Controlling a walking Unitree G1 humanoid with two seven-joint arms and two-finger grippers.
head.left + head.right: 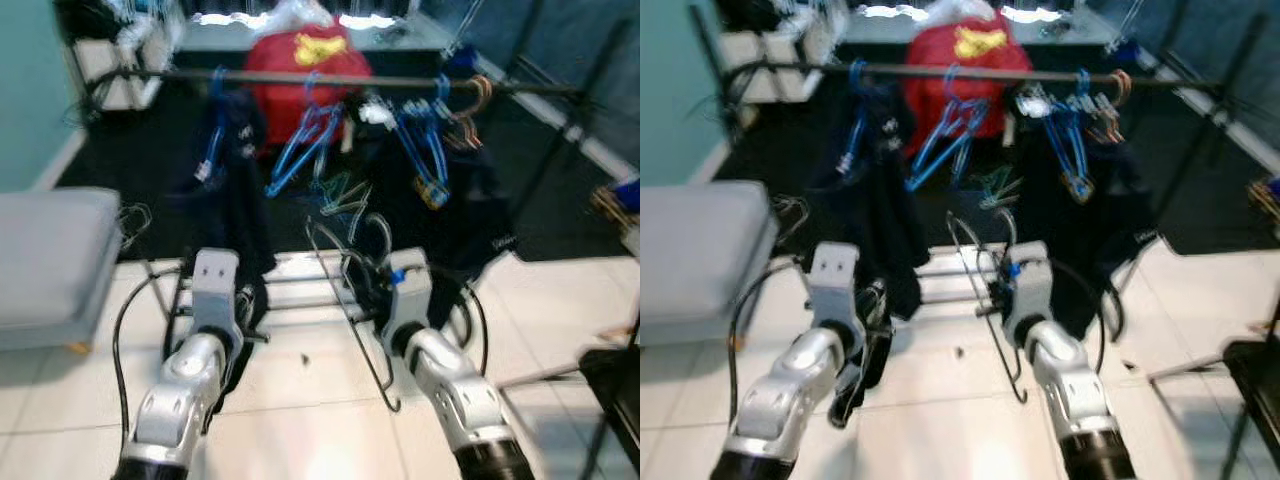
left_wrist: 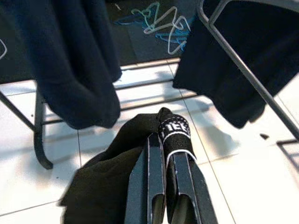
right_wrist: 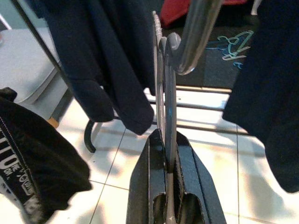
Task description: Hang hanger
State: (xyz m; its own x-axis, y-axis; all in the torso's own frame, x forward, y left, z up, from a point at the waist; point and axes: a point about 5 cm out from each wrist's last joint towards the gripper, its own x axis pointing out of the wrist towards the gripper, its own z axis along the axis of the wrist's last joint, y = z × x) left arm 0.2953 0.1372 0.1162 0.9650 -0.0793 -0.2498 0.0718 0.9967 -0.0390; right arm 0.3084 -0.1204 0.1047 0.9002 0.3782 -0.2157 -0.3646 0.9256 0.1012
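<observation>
A grey wire hanger [image 1: 355,320] is pinched in my right gripper [image 3: 164,136], which is shut on it; its hook [image 3: 174,46] rises in front of the fingers. My left gripper [image 2: 164,140] is shut on a black garment [image 2: 117,177] with a white-lettered band [image 2: 175,133], and the cloth droops below the left arm [image 1: 865,370]. Both grippers are low, in front of the clothes rack. Its dark rod [image 1: 330,82] runs across above them, carrying blue hangers [image 1: 300,140] and dark garments [image 1: 235,190].
A grey padded seat [image 1: 50,260] stands at the left. The rack's base rails [image 1: 300,290] lie on the white tiles just ahead. Loose hangers [image 1: 340,195] lie on the dark floor behind, near a red bag [image 1: 305,60]. A black stand [image 1: 610,380] is at the right.
</observation>
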